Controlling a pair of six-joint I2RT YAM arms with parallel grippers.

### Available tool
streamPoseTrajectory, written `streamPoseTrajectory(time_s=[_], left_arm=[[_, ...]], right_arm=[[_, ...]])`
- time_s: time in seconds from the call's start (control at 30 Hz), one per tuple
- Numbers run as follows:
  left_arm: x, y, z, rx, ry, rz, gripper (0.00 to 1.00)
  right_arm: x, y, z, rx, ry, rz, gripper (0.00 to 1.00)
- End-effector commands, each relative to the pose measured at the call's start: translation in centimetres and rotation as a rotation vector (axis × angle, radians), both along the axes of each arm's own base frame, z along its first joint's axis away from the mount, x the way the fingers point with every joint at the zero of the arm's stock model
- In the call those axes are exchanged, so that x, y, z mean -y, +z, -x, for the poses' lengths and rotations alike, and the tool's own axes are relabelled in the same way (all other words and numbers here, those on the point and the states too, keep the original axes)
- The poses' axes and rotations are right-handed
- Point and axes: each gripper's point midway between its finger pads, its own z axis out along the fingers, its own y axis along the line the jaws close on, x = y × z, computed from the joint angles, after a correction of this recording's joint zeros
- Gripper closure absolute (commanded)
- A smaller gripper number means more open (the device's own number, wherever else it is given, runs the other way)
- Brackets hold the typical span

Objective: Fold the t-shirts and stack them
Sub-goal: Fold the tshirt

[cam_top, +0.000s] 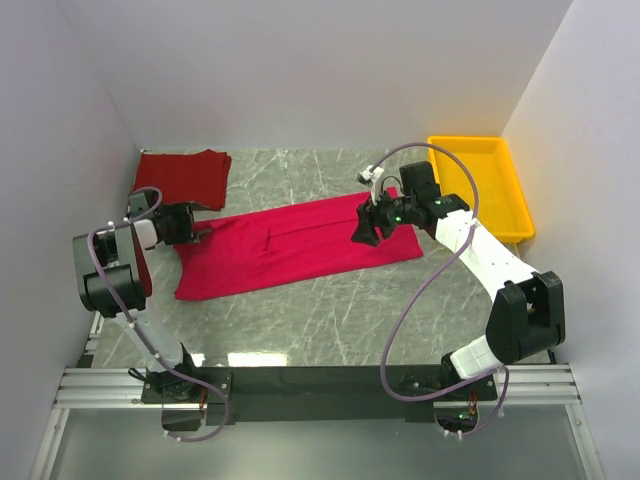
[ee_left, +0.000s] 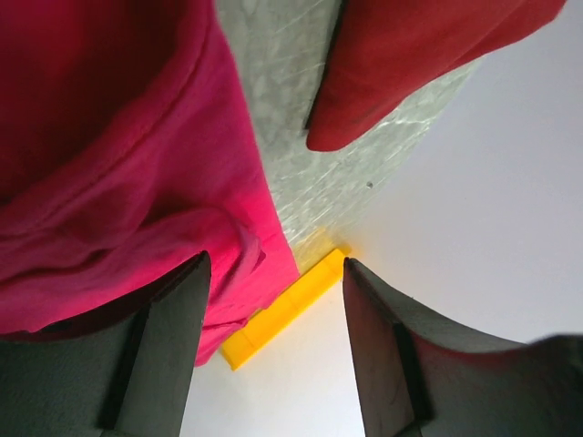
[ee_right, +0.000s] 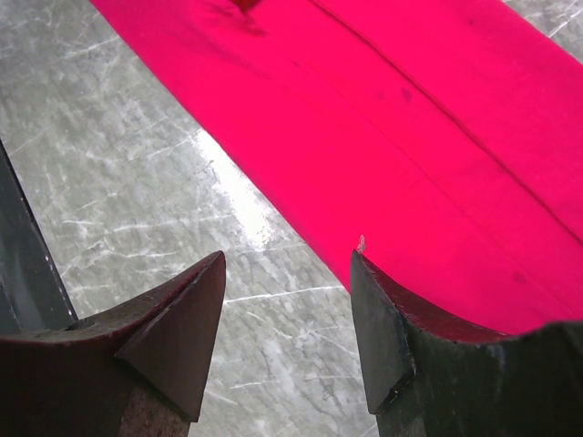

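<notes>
Tray point(cam_top: 478, 185) far right, apart from crimson shirt point(cam_top: 290, 250) and darker shirt point(cam_top: 185, 178); left gripper point(cam_top: 205, 232), right gripper point(cam_top: 363, 234) both released.

The top external camera sits high above and behind the arm bases point(cam_top: 185, 385), faces down toward the back wall point(cam_top: 320, 70), and is far enough off to take in the whole table point(cam_top: 330, 320), with the crimson t-shirt point(cam_top: 300, 245) near mid-frame. The left wrist camera sits very close at that shirt's left end and looks low along it, past the darker t-shirt point(ee_left: 410, 64) to the yellow tray point(ee_left: 282, 309) beyond the shirt's right end. The right wrist camera hangs close over the shirt's right end, angled down on its near edge and the adjoining table; all three views share the crimson t-shirt.
</notes>
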Motion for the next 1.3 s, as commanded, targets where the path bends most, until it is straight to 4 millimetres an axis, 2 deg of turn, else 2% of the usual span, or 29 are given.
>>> streamPoseTrajectory(time_s=[0.0, 0.13, 0.3, 0.4, 0.43, 0.47, 0.5, 0.53, 0.57, 0.6, 0.63, 0.67, 0.7, 0.73, 0.77, 0.8, 0.9, 1.0, 1.13, 1.27], left_arm=[[-1.3, 2.2, -1.4, 0.078, -0.020, -0.026, 0.35], [-3.2, 3.4, -2.0, 0.108, 0.011, -0.025, 0.35], [-4.4, 4.5, -2.7, 0.131, 0.021, -0.021, 0.35], [-5.0, 6.0, -2.4, 0.178, -0.029, -0.087, 0.35], [-5.3, 6.6, -2.3, 0.214, -0.091, -0.173, 0.35], [-5.5, 7.6, -1.7, 0.222, -0.126, -0.235, 0.35], [-6.3, 7.0, -0.4, 0.169, -0.189, -0.363, 0.35], [-6.5, 6.9, 0.6, 0.141, -0.219, -0.418, 0.35], [-6.5, 8.4, 1.8, 0.156, -0.242, -0.479, 0.35], [-6.9, 6.8, 4.2, 0.078, -0.284, -0.544, 0.35], [-6.9, 6.7, 5.4, 0.059, -0.303, -0.582, 0.35], [-6.9, 7.6, 6.8, 0.063, -0.309, -0.635, 0.35], [-6.7, 6.2, 8.8, 0.017, -0.352, -0.658, 0.35], [-6.5, 5.7, 10.1, -0.009, -0.370, -0.670, 0.35], [-6.2, 6.2, 11.1, 0.000, -0.378, -0.695, 0.35], [-5.9, 5.0, 12.4, -0.032, -0.394, -0.691, 0.35], [-5.6, 3.5, 14.8, -0.082, -0.434, -0.712, 0.37], [-5.1, 2.1, 16.8, -0.138, -0.486, -0.708, 0.39], [-4.6, 1.9, 16.5, -0.136, -0.517, -0.704, 0.41], [-4.9, 0.1, 16.6, -0.216, -0.563, -0.683, 0.43]], right_arm=[[0.3, 2.0, -0.1, 0.063, -0.006, -0.027, 0.37], [0.3, 2.0, -0.1, 0.059, -0.005, -0.027, 0.37], [0.5, 1.8, -0.2, 0.058, -0.009, -0.023, 0.37], [0.8, 1.8, -0.2, 0.069, -0.013, -0.008, 0.37], [1.1, 1.7, -0.2, 0.070, -0.017, 0.004, 0.37], [1.3, 1.6, -0.3, 0.071, -0.021, 0.013, 0.37], [1.6, 1.5, -0.3, 0.072, -0.023, 0.023, 0.37], [2.2, 1.0, -0.3, 0.071, -0.027, 0.054, 0.37], [2.8, 0.7, -0.5, 0.067, -0.040, 0.071, 0.37], [3.3, 0.2, -0.5, 0.057, -0.046, 0.090, 0.37], [4.1, -0.8, -0.5, 0.031, -0.053, 0.121, 0.37], [5.2, -1.3, -0.9, 0.014, -0.080, 0.133, 0.37], [5.9, -1.8, -1.0, -0.006, -0.099, 0.145, 0.37], [6.5, -2.9, -0.9, -0.051, -0.109, 0.162, 0.37], [7.9, -3.6, -1.3, -0.075, -0.146, 0.176, 0.38], [8.4, -4.1, -1.3, -0.097, -0.160, 0.183, 0.39], [10.1, -6.1, -1.4, -0.165, -0.206, 0.209, 0.41], [10.8, -7.3, -1.3, -0.213, -0.224, 0.218, 0.43], [11.0, -7.8, -1.6, -0.235, -0.243, 0.199, 0.44], [11.1, -7.7, -1.8, -0.247, -0.251, 0.177, 0.44]])
